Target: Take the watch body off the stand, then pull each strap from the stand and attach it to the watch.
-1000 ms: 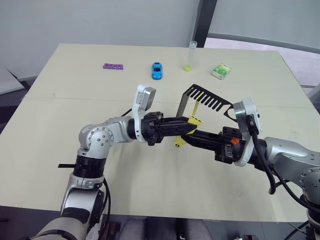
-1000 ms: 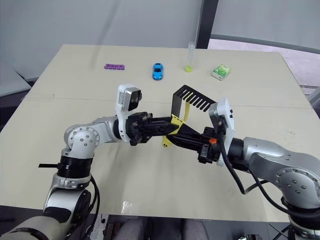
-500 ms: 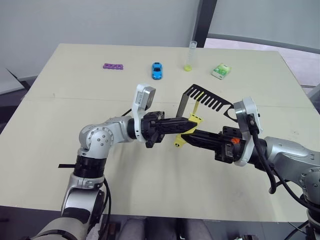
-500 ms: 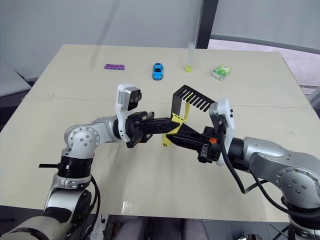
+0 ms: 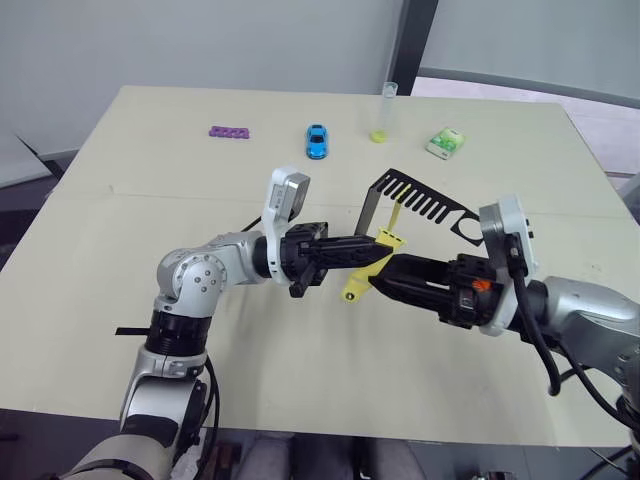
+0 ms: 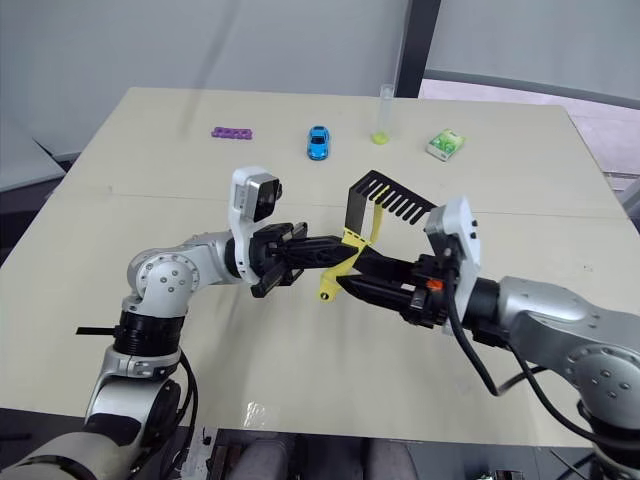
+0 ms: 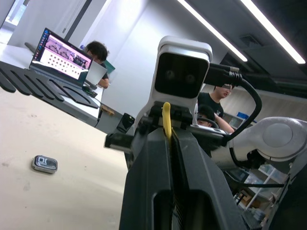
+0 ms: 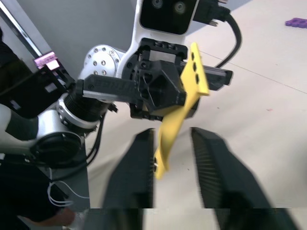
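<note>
Strap (image 5: pixel 365 271), yellow, pinched in the closed left pincer (image 5: pixel 380 256) above the worktop (image 5: pixel 120 220) just near of the stand (image 5: pixel 420 205), right pincer (image 8: pixel 170 158) spread open around its lower end, watch body (image 7: pixel 44 164) lying flat on the worktop.

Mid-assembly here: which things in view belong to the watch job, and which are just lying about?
Job:
- yellow strap, pinched in the left hand
- second yellow strap on the stand
- watch body on the table
- right hand, open

Lying about:
- purple block strip
- blue toy car
- clear tube
- green-white box
</note>
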`<state>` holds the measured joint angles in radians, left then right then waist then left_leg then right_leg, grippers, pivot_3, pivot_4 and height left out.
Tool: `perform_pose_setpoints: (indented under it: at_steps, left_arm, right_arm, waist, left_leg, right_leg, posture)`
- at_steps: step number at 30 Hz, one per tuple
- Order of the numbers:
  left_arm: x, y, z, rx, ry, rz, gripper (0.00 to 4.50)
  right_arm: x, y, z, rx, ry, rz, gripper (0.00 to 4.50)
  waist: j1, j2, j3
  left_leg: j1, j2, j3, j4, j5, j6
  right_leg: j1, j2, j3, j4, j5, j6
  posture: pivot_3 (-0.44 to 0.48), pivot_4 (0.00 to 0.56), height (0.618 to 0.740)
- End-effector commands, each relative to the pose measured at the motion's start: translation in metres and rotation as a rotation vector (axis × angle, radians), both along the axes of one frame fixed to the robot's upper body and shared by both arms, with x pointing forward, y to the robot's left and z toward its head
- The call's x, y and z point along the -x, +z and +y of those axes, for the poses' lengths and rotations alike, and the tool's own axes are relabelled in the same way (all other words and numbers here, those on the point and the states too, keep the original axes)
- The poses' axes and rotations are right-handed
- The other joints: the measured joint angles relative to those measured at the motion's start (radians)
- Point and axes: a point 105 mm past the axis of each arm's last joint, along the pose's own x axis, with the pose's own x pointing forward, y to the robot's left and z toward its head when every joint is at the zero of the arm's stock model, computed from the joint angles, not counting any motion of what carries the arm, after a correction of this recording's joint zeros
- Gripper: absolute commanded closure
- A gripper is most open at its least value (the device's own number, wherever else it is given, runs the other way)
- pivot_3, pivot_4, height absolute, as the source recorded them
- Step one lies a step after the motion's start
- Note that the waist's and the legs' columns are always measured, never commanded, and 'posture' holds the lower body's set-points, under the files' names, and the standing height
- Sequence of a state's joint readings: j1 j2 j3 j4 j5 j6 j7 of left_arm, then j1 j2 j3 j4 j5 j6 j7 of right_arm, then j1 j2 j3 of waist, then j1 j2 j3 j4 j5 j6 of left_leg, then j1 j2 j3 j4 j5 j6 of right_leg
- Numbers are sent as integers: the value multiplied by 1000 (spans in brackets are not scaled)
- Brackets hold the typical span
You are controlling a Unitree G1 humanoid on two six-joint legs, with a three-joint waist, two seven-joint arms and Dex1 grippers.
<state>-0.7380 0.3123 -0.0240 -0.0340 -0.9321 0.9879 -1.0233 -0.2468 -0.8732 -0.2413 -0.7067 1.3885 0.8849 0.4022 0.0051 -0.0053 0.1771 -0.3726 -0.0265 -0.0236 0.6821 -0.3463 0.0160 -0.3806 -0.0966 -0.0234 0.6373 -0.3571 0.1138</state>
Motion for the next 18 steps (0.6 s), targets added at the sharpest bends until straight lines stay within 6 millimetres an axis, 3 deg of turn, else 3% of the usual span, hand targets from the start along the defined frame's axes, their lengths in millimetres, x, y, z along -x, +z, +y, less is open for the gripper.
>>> perform_pose_setpoints:
  at_steps: [1, 3, 4, 13, 18]
  left_arm:
    - [4, 3, 6, -32, -17, -100, 4500]
    - [3, 0, 12, -67, -14, -142, 4500]
    - [2, -3, 15, -93, -13, -176, 4500]
    - [3, -23, 33, -240, -86, -406, 4500]
    - [5, -29, 35, -254, -108, -440, 4500]
  right_arm:
    - [15, 3, -16, 17, -100, -48, 1113]
    - [20, -7, -33, 51, -219, -39, 234]
    - [24, -15, -46, 77, -299, -30, 69]
    - [64, -58, -143, 197, -860, 44, 69]
    - [77, -70, -157, 229, -938, 57, 69]
  waist:
    - [3, 0, 0]
    - [16, 0, 0]
    - [19, 0, 0]
    - [18, 0, 0]
    - [10, 1, 0]
  left_leg:
    - [0, 0, -1, 0, 0, 0]
    - [0, 0, -2, -1, 0, 0]
    - [0, 0, -2, -1, 0, 0]
    - [2, 0, -2, -3, 0, 1]
    - [3, 0, 0, -4, 0, 1]
  right_leg:
    - [0, 0, 0, 0, 0, 0]
    - [1, 0, -1, 0, 0, 0]
    - [2, 0, -2, 0, 0, 0]
    - [6, 1, 0, -9, 1, 2]
    - [6, 2, 3, -9, 1, 2]
  posture:
    - [0, 150, 740]
    - [0, 150, 740]
    - [0, 150, 740]
    - [0, 150, 740]
    - [0, 150, 740]
